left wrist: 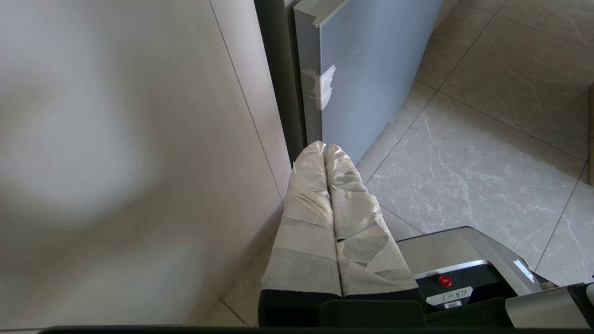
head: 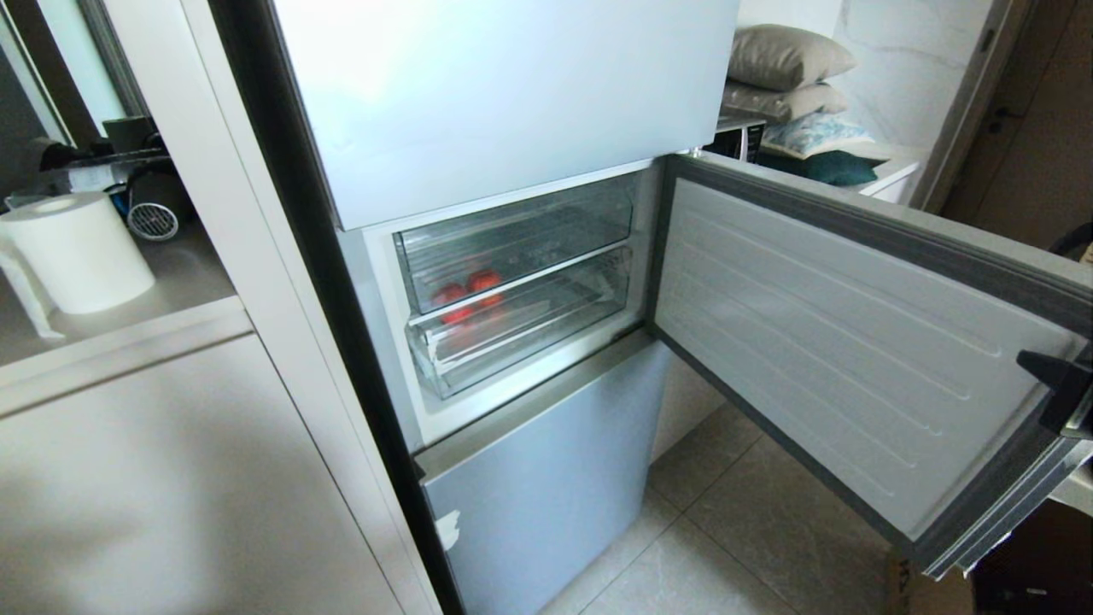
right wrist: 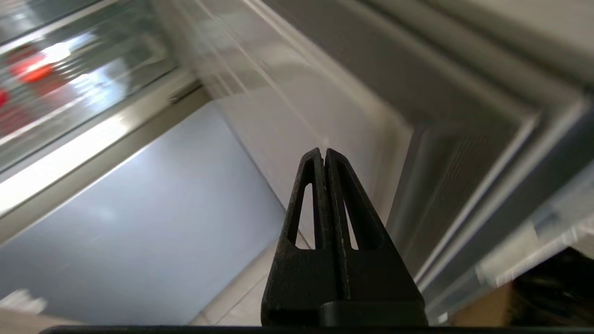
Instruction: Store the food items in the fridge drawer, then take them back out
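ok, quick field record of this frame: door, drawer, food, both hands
fridge door: open, swung right
drawer: pushed in, under a clear bin
food: red pieces seen through the clear plastic, at the left; which compartment unclear
left hand: shut, empty, low over the floor by the lower door
right hand: shut, empty, by the open door's edge

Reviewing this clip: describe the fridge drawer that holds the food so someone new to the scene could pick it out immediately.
Find the fridge's open middle door; the compartment beside it holds two stacked clear-plastic bins. The fridge drawer is the lower one, just above the closed pale blue bottom door. Unlike the empty bin above, red food items show at its back left.
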Tool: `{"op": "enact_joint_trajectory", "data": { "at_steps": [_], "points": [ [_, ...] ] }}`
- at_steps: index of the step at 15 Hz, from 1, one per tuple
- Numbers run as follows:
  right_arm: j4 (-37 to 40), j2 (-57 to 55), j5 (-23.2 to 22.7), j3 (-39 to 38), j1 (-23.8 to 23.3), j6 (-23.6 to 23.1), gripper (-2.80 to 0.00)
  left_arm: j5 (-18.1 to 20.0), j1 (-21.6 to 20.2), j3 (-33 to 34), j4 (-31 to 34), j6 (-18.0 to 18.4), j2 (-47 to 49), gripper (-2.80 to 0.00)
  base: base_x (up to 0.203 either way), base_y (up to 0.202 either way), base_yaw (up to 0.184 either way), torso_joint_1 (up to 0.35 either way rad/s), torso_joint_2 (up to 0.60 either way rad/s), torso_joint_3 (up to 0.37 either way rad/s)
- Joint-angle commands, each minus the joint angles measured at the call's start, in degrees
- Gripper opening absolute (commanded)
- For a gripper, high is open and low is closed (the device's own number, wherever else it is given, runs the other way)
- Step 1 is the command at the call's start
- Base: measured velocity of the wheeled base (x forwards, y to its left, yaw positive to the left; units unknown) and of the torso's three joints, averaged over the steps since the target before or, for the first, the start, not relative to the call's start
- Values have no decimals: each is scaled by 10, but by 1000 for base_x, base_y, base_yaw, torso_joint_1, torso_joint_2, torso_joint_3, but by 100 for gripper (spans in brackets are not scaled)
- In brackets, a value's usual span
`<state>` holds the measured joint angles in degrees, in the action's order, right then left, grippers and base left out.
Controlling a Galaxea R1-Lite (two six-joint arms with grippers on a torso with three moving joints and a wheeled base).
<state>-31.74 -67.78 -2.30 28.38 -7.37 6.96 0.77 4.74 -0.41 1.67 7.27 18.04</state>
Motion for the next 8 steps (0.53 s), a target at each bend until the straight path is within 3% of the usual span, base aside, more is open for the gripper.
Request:
{"op": "enact_joint_trajectory", "data": {
  "at_steps": [1, 4, 8],
  "points": [
    [-2, 14, -1, -9, -14, -3, -280, 0, -11, 0, 1, 0, 10, -280, 0, 0, 0, 0, 0, 0],
    [-2, 19, -1, -10, -29, 1, -280, 0, -55, 0, 1, 0, 0, -280, 0, 0, 0, 0, 0, 0],
    [-1, 58, -4, -38, -37, -3, -280, 0, -61, 1, -1, 0, -71, -280, 0, 0, 0, 0, 0, 0]
  ]
}}
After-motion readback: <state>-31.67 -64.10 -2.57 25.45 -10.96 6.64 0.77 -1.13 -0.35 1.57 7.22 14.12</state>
